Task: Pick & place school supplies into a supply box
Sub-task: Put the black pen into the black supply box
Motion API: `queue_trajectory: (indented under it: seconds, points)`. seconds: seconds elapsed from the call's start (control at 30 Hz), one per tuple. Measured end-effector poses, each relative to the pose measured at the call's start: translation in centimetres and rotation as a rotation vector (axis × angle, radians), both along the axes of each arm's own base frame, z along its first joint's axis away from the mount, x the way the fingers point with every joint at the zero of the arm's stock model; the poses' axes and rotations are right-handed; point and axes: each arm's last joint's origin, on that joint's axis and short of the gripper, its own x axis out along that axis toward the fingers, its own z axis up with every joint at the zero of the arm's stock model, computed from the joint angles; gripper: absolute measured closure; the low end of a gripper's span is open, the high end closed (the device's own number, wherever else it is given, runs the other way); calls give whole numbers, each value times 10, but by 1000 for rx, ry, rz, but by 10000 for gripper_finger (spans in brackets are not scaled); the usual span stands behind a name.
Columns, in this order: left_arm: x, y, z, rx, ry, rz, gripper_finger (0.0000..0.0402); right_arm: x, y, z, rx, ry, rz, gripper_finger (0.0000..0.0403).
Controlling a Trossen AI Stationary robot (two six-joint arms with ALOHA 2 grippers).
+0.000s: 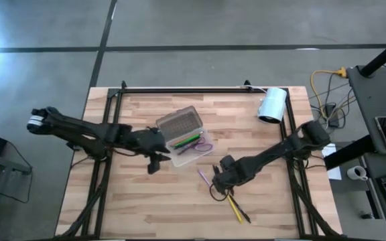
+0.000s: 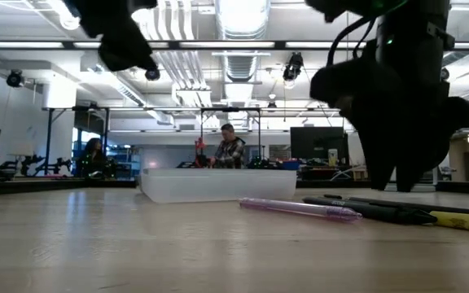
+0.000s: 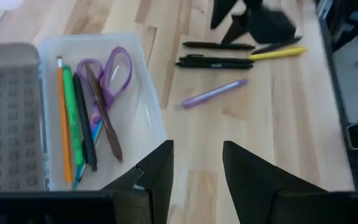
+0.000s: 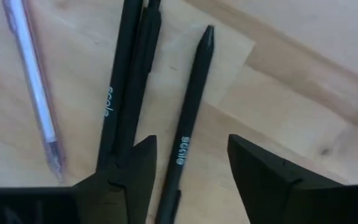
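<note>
I am looking down on a wooden table (image 1: 139, 201) with my two dark arms reaching in from either side. My right gripper (image 4: 188, 177) is low over the loose pens near the middle of the table's front half, its fingers spread apart with one black pen (image 4: 188, 118) lying on the wood between them, not gripped. Just beside that pen lie two more black pens (image 4: 126, 81) close together, and a purple pen (image 4: 33, 81) lies a little apart from them. A yellow pen (image 1: 234, 209) sits toward the front edge, partly under the right arm. My left gripper (image 3: 196, 168) hangs just beside the front-left side of the supply box (image 1: 193, 155), fingers parted and holding nothing. The supply box sits near the table's centre, its clear tray open and its dark grey lid (image 1: 178, 124) folded back toward the far edge. Inside the tray I see an orange pencil (image 3: 63, 118), a green pen (image 3: 73, 124), a dark pen (image 3: 86, 127), a brown pencil (image 3: 104, 118) and purple-handled scissors (image 3: 114, 68). A white roll (image 1: 272, 105) lies near the far right corner. Beyond the table, a person (image 2: 230, 150) sits in the room.
</note>
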Motion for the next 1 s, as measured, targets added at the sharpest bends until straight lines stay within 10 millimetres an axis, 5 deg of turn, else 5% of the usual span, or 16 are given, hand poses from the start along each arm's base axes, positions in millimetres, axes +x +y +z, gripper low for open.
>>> queue_trajectory:
  seconds: [0.4, 0.67, 1.0]
  points:
    - [-62, 12, -3, -63, -260, 74, 279, 21, 7, -19, 5, 83, -47, 214]
    - [-61, 12, 8, -48, -292, 60, 279, 21, 0, -30, 31, 155, 6, 265]
    - [-60, 12, 7, -38, -286, 55, 279, 13, -6, -32, -57, 231, 112, 376]
